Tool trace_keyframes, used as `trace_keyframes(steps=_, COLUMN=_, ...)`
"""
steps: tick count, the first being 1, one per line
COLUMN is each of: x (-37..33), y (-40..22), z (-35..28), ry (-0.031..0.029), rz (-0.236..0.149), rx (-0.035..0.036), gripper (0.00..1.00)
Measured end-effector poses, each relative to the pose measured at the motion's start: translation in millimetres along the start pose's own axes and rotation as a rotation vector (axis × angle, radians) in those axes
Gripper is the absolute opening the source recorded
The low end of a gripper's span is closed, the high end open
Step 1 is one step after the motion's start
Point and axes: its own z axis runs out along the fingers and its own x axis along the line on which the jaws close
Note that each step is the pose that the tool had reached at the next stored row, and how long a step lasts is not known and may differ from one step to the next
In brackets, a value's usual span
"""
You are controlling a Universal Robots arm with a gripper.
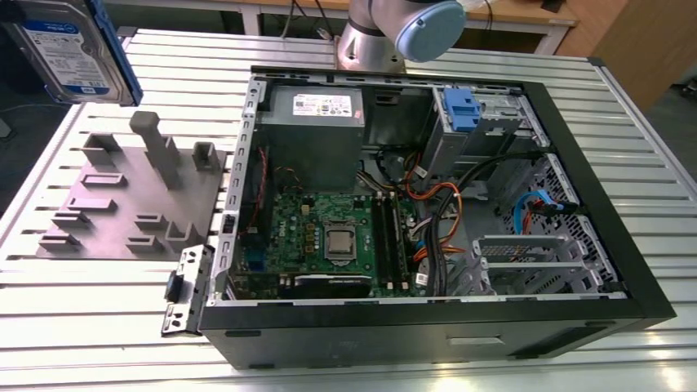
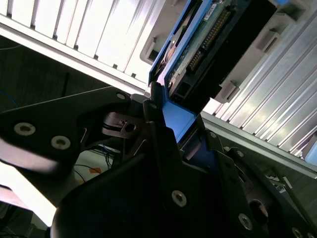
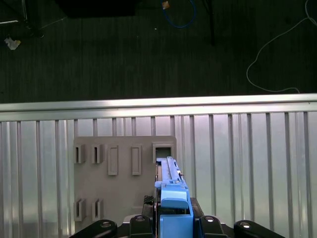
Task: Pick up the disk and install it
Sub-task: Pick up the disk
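Note:
The disk (image 1: 68, 47), silver with a white-and-blue label and a blue carrier bracket, hangs high at the exterior view's top left, above the table. In the first wrist view the disk (image 3: 172, 196) is seen edge-on, blue bracket uppermost, with my gripper (image 3: 173, 221) shut on it from both sides. It hovers over the grey slotted fixture (image 3: 119, 178). In the second wrist view the disk (image 2: 198, 44) shows its green circuit board and blue frame, held by my black gripper (image 2: 171, 121).
An open black computer case (image 1: 610, 245) lies on the slatted aluminium table (image 1: 98, 327). Inside are a grey power-supply box (image 1: 316, 122), a motherboard (image 1: 326, 237), cables and a drive bay with a blue latch (image 1: 463, 110). The grey fixture (image 1: 130, 196) stands at the case's left. The arm base (image 1: 376, 37) is behind the case.

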Motion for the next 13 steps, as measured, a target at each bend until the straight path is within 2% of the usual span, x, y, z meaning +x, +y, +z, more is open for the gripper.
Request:
trace_keyframes(steps=7, x=0.0, y=0.0, z=-1.8, ry=0.0, rz=0.0, rx=0.0, gripper=0.36)
trace_keyframes(steps=13, x=-0.1, y=0.0, z=-6.6, ry=0.0, rz=0.0, rx=0.0, gripper=0.36)
